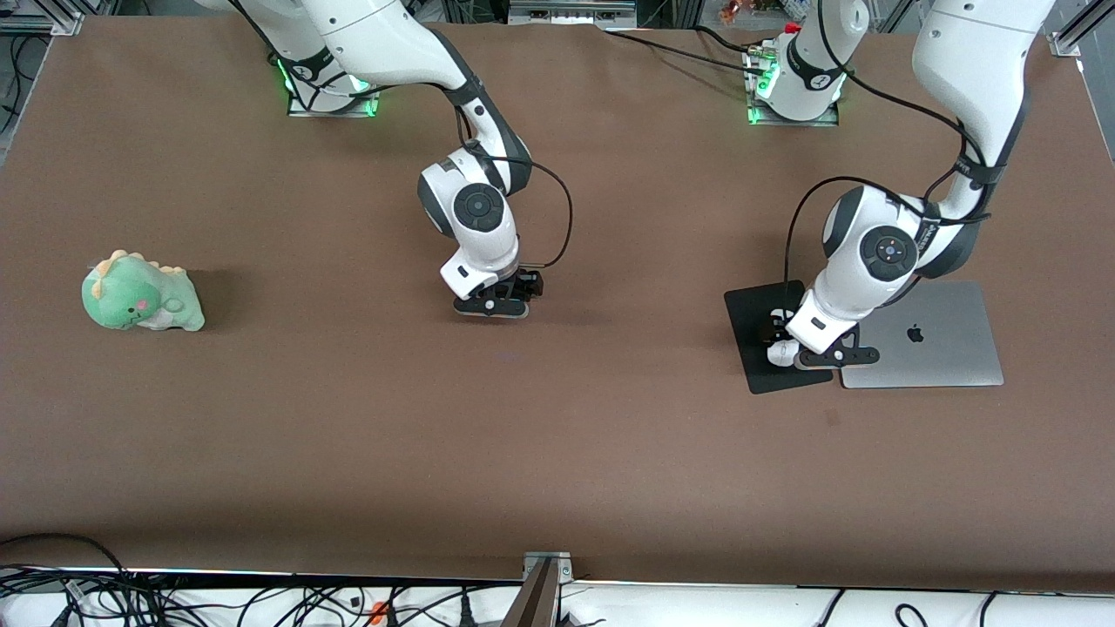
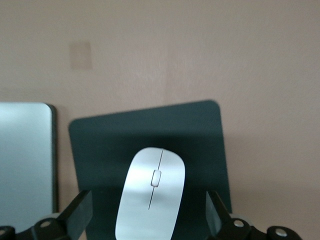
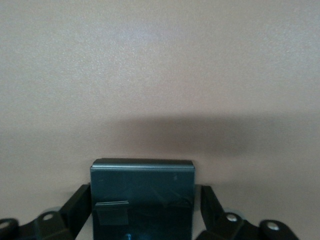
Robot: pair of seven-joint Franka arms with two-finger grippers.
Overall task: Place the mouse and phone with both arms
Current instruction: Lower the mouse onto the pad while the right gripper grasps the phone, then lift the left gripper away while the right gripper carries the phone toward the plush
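1. The left gripper (image 2: 150, 220) stands low over the mouse pad (image 2: 100, 145), jaws spread wide; the mouse (image 2: 150, 195) lies on the pad between its fingers (image 2: 77, 215), untouched by either, beside the laptop (image 1: 941, 340).
2. The right gripper (image 3: 142, 215) has the phone (image 3: 142, 197) between its fingers (image 3: 75, 207), a sliver of gap at each side; a firm grip cannot be told.
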